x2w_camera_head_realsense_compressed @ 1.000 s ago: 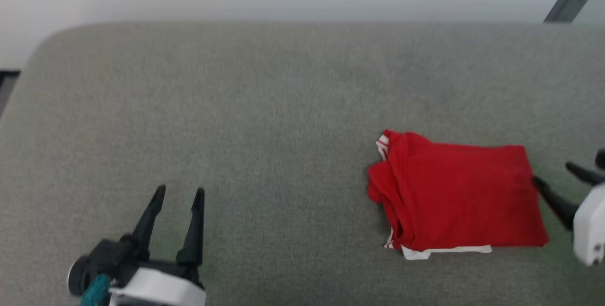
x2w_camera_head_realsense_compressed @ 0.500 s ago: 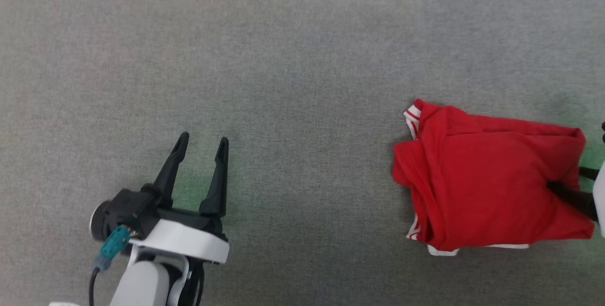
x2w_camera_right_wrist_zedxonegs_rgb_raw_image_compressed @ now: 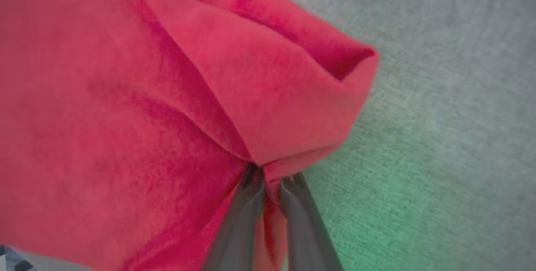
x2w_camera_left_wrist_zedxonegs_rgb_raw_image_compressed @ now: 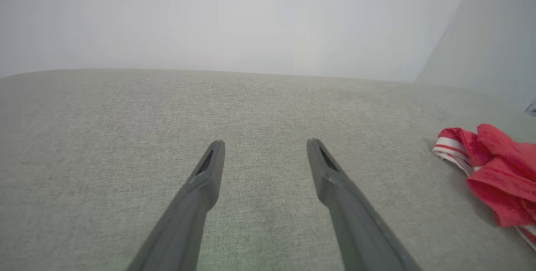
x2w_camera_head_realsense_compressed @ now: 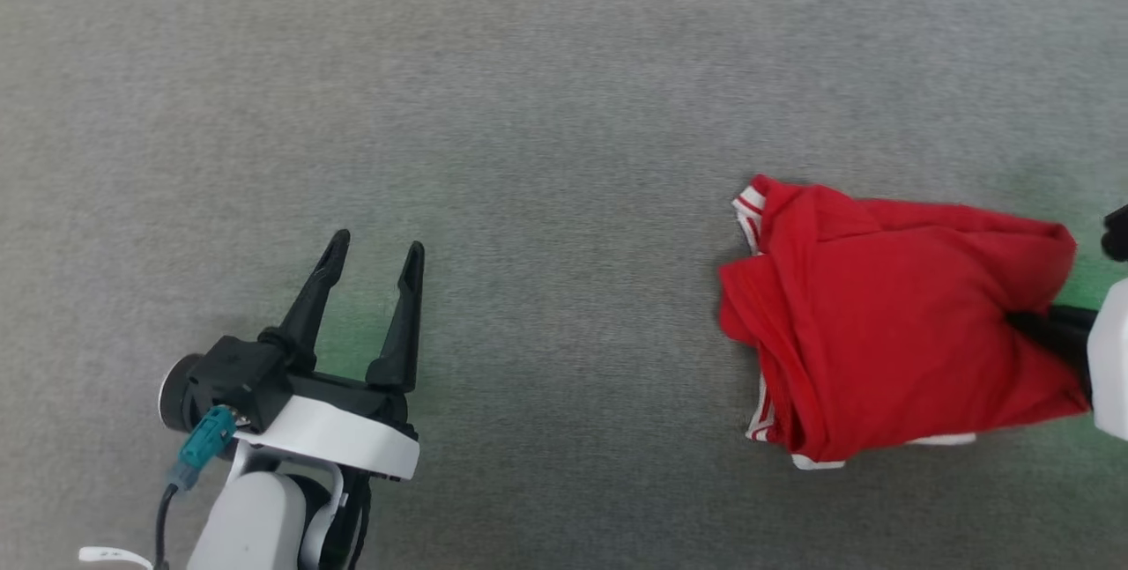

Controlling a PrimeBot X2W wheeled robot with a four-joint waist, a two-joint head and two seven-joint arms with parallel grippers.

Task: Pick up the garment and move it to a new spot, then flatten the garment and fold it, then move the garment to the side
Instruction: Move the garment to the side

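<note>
on the right half of the grey upholstered surface [x2w_camera_head_realsense_compressed: 529, 112], the garment [x2w_camera_head_realsense_compressed: 890, 323] is lying as a folded red bundle. its long axis is running left to right across the head view, with striped white sleeve trim showing at its left end. the right gripper [x2w_camera_head_realsense_compressed: 1044, 328] is sitting at the bundle's right end. in the right wrist view, the right gripper [x2w_camera_right_wrist_zedxonegs_rgb_raw_image_compressed: 270, 174] is squeezing nearly closed on a gathered pinch of red cloth, and the fabric is puckering toward the fingers. the left gripper [x2w_camera_head_realsense_compressed: 377, 246] is hovering well apart to the left, fingers spread with nothing between them. in the left wrist view, the garment [x2w_camera_left_wrist_zedxonegs_rgb_raw_image_compressed: 498, 179] is lying far off to the right of those fingers.

the folding is looking done, so the step in hand is probably the last one, shifting the garment to the side. that move is turning on one relation: the grip is sitting at one short end, so the bundle's whole length is trailing away to the left of the jaws. a pull toward the right would be drawing it lengthwise behind the grip, likely the gentler line. a lift or a crosswise sweep is risking the layers sliding open. the right arm is by far the nearer.
</note>
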